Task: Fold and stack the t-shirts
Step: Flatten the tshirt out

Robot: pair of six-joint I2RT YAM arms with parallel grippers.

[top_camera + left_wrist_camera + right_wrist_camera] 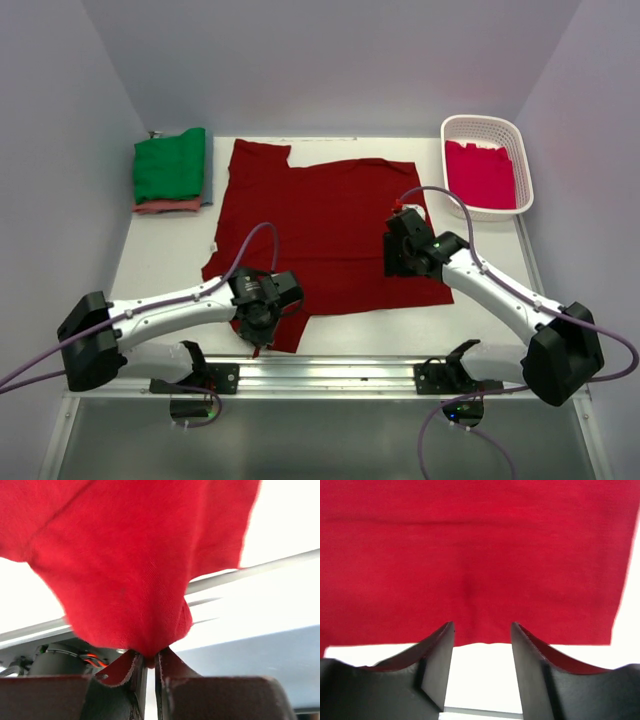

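The left tool (150, 662) is pinching a bunch of the dark red shirt (125, 555) in nearly closed jaws, and the cloth is gathering limply into the grip (thin, light, floppy stuff). The right tool (482, 630) is gaping at the hem, holding nothing. The shirt is lying spread on the table (160, 260), just left of the white basket (525, 170), which is holding a crimson shirt (480, 175). A folded pile (170, 170) is sitting far left of the basket. Hem corners are looking like the best holds, lifted together against sagging.
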